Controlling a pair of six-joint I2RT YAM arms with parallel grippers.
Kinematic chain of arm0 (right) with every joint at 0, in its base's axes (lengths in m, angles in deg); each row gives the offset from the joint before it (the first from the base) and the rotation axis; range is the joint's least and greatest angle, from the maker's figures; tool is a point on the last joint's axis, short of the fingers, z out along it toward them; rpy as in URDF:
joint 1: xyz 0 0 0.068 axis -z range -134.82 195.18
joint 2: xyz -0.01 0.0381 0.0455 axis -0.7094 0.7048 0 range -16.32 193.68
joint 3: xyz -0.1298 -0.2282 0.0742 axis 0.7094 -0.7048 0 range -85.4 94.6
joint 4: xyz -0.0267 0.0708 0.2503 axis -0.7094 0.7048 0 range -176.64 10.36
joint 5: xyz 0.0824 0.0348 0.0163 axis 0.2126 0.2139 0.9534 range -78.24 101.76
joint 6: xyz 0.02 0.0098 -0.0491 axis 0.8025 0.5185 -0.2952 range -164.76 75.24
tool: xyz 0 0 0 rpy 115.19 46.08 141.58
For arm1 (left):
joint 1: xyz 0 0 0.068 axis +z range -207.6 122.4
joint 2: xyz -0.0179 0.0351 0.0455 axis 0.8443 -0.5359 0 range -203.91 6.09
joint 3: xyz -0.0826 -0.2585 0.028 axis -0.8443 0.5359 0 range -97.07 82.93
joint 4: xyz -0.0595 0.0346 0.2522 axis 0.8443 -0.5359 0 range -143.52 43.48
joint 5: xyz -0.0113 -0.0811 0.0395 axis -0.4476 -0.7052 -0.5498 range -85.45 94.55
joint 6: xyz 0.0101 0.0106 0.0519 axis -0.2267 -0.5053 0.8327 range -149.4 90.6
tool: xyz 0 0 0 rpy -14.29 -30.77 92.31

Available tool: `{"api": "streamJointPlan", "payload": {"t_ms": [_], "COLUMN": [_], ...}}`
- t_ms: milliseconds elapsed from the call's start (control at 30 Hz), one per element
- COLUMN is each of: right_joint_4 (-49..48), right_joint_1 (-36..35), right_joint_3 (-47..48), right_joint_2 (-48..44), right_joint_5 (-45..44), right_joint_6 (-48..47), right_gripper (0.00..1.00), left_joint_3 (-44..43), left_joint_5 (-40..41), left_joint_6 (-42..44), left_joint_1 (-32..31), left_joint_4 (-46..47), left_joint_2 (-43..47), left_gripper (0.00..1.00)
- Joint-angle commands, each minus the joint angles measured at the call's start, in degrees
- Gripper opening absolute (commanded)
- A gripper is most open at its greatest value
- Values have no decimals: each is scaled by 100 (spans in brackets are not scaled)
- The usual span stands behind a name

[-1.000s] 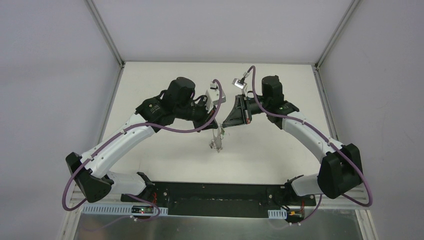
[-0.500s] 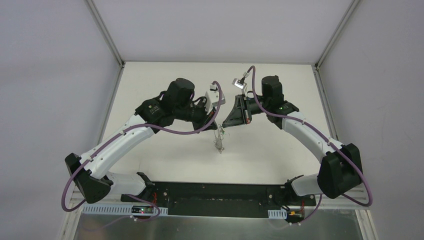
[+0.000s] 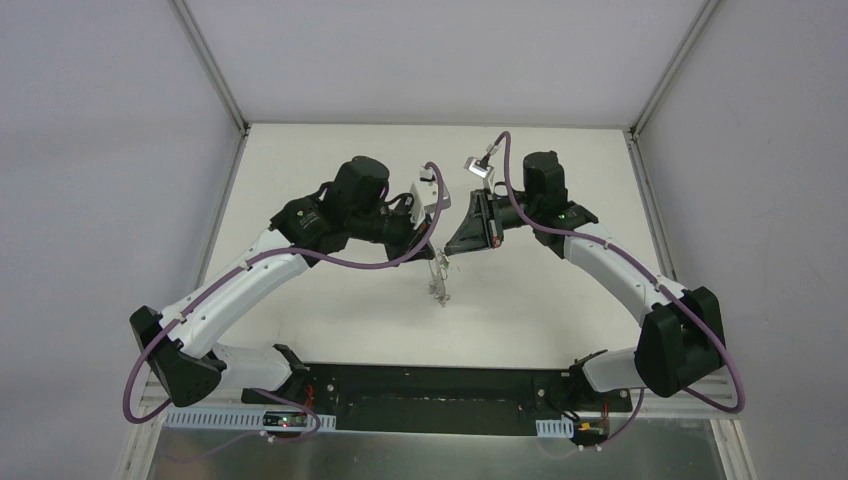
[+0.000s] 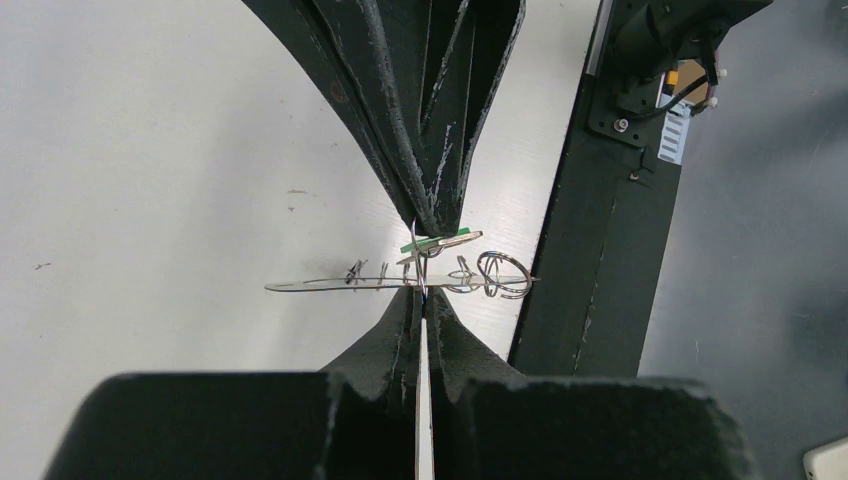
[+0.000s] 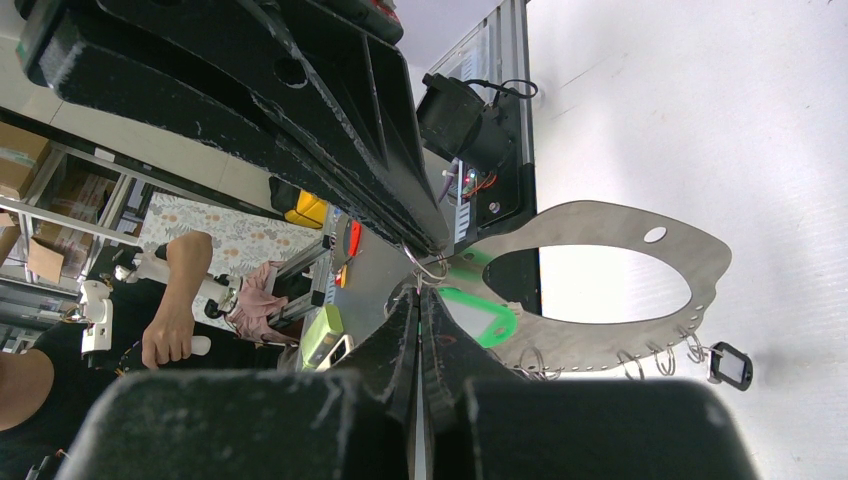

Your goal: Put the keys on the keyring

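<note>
Left gripper (image 4: pixel 421 302): fingers pressed together, clamped on a small wire ring at the near end of the keyring (image 5: pixel 600 224); raised above the middle of the table (image 3: pixel 330 310).
Right gripper (image 5: pixel 420 305): fingers together, pinching the key (image 4: pixel 432 241) at its green head; its tips face the left tips, almost touching.
Keyring: off the table, hanging below the two meeting tips in the top view; edge-on and level in the left wrist view.
Key: at the right tips, just beside the clamped small ring; whether it is threaded on cannot be told.
Tag (image 5: pixel 730 367): black, at the keyring's end away from the grippers.
Small rings (image 5: pixel 660 358): strung along one edge of the keyring.
</note>
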Motion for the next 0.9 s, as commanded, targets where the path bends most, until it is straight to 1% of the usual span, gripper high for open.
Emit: {"api": "streamJointPlan", "payload": {"t_ms": [0,667,867], "right_joint_4": [-98,-22,-24], "right_joint_1": [-34,-29,-26], "right_joint_3": [257,82,-1], "right_joint_2": [8,32,-25], "right_joint_5": [52,-77,-110], "right_joint_6": [-30,-187,-227], "right_gripper": [0,0,2], "left_joint_3": [-20,94,77], "left_joint_5": [-246,-289,-275], "left_joint_6": [57,191,195], "left_joint_1": [-60,-64,-66], "left_joint_4": [234,297,321], "left_joint_2": [139,305,298], "left_gripper": [0,0,0]}}
